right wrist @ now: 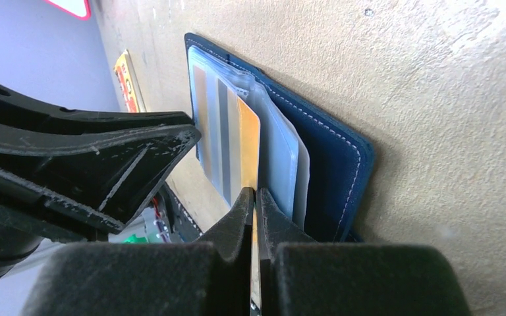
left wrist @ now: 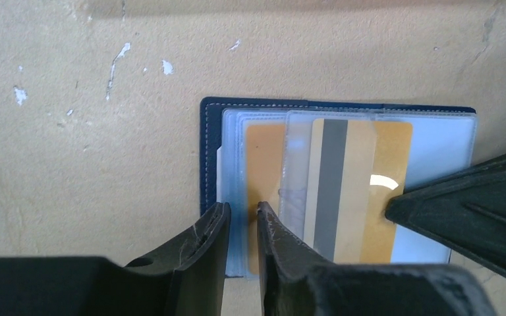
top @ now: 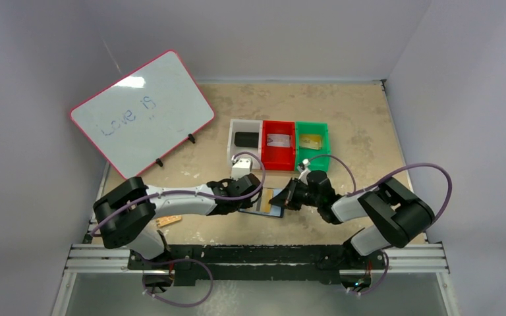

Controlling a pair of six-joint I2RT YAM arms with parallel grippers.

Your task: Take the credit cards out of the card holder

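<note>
The navy card holder point(left wrist: 205, 158) lies open on the table point(left wrist: 72, 164), gold credit cards point(left wrist: 362, 191) in its sleeves, the right pincer point(right wrist: 255, 197) pinching one card's edge, the left pincer point(left wrist: 242, 220) slightly spread over the sleeves.

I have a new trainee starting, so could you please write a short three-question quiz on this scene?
1. True or false: the navy-blue bifold card holder lies open on the table.
2. Which gripper pinches the gold plastic credit card with the grey stripe: A) left gripper B) right gripper
3. How many plastic bins stand side by side beyond the arms?

Key: 1 true; 2 B; 3 three: white bin, red bin, green bin.
</note>
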